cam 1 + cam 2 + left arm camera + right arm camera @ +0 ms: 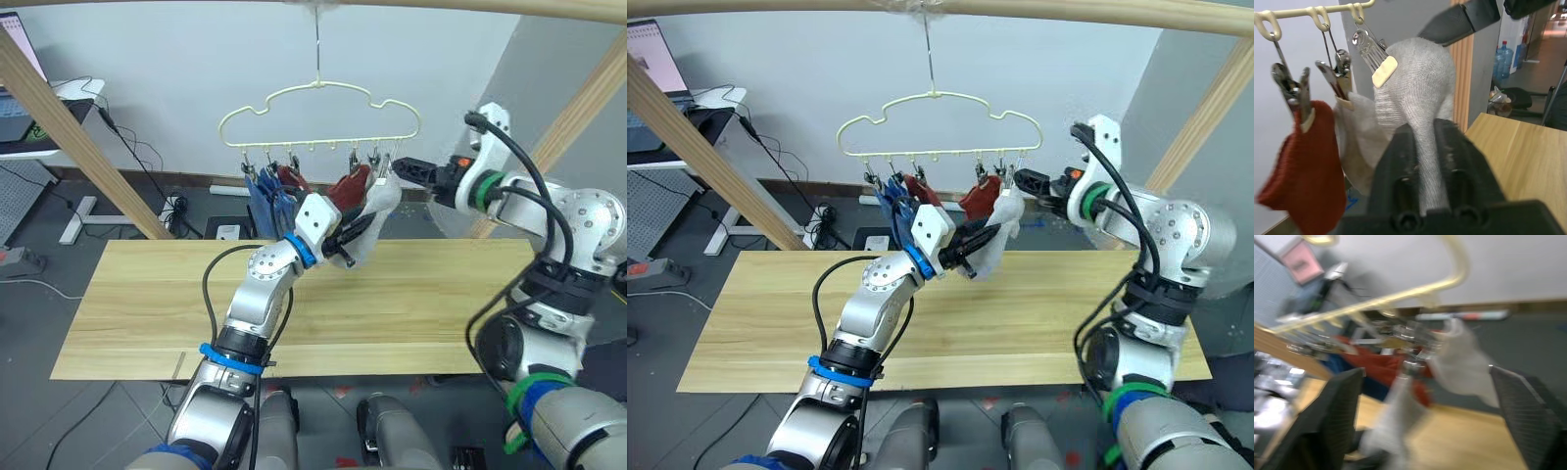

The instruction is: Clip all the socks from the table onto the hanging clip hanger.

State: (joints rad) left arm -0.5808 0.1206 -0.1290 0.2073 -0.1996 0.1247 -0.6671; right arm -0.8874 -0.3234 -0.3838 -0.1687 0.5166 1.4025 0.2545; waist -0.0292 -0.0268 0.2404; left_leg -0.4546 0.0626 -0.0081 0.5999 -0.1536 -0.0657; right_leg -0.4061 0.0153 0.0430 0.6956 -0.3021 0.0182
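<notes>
The left pincer (972, 247) is clamped on a light grey sock (1420, 98), holding it up above the desk (411, 304) and just under the clip hanger (939, 127). The sock's top edge touches the end clip (1371, 49) above the pincer. Beside it hang a second grey sock (1354, 137) and a rust red sock (1312, 161) (each in its own clip), with blue socks (263, 196) further along. The right pincer (1425, 406) stands wide apart, just beside that end clip.
</notes>
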